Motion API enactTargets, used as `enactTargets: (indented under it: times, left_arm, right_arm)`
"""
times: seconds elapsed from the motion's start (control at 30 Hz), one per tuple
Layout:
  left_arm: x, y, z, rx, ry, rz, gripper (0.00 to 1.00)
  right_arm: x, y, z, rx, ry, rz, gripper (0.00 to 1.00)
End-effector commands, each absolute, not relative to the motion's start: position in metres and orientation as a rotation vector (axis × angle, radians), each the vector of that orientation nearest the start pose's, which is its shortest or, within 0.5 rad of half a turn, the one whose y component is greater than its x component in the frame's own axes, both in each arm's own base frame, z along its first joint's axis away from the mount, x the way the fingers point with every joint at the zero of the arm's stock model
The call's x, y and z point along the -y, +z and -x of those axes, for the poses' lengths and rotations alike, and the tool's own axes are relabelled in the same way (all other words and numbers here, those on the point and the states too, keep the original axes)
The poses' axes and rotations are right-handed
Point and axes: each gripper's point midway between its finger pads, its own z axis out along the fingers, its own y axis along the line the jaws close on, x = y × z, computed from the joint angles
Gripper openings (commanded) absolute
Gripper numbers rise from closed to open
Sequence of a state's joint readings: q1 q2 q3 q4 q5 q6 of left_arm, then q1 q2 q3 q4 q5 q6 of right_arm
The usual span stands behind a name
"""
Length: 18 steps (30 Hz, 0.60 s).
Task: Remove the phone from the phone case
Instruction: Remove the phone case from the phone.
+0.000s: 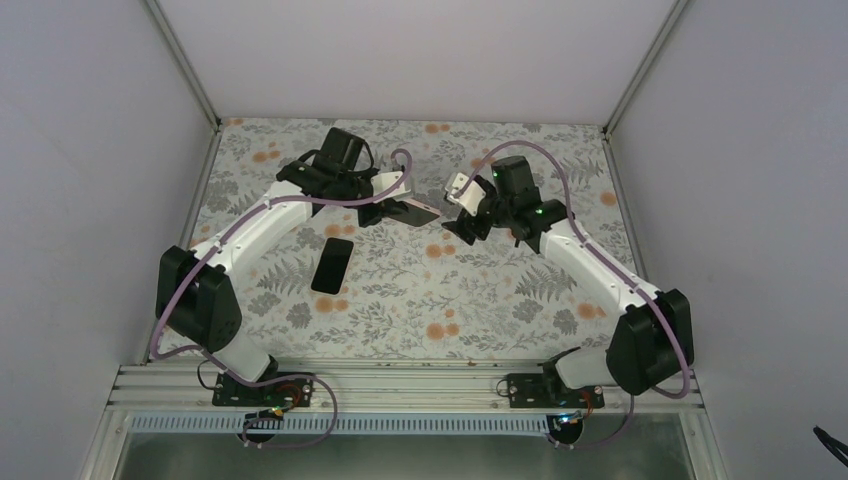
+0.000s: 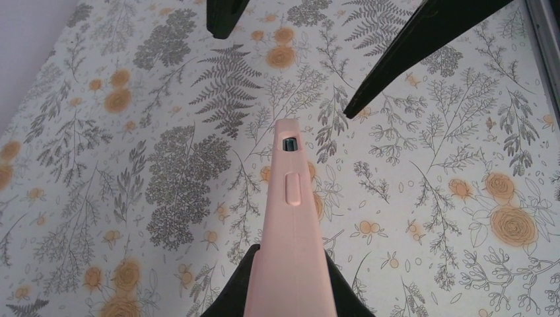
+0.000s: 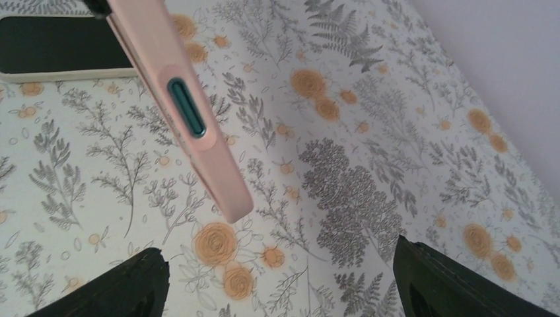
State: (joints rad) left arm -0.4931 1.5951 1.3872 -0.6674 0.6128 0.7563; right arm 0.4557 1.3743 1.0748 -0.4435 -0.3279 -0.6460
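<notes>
Floral-print tabletop, pale walls.
Left fingers clamped on raised pink phone case; right fingers spread wide beside it; black flat device lies nearby.

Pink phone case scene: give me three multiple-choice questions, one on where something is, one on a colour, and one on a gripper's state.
1. Where is the pink case?
A. Flat on the table
B. Held by the left gripper
C. Leaning on the wall

2. What colour is the flat device lying on the table?
A. Black
B. White
C. Red

3. How is the right gripper?
A. Shut on the case
B. Open, holding nothing
C. Shut, empty

Answers:
1. B, the left wrist view shows the case sticking out from that gripper.
2. A, it looks dark against the floral tabletop.
3. B, its fingers stand wide apart with only tabletop between them.
</notes>
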Motion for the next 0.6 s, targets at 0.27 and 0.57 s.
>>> enactTargets:
  times: [0.27,0.57]
  left_arm:
    - [0.295,0.245,-0.321,-1.635,-0.653,-1.546,0.02]
    - [0.297,0.245,-0.313,-1.619,-0.656,-1.578,0.02]
  right_arm:
    - [-0.227,0.201,-0.377,-1.836,0.177,1.235,0.85]
    - [-0.222,0.199,-0.392,-1.837,0.122,1.209,0.83]
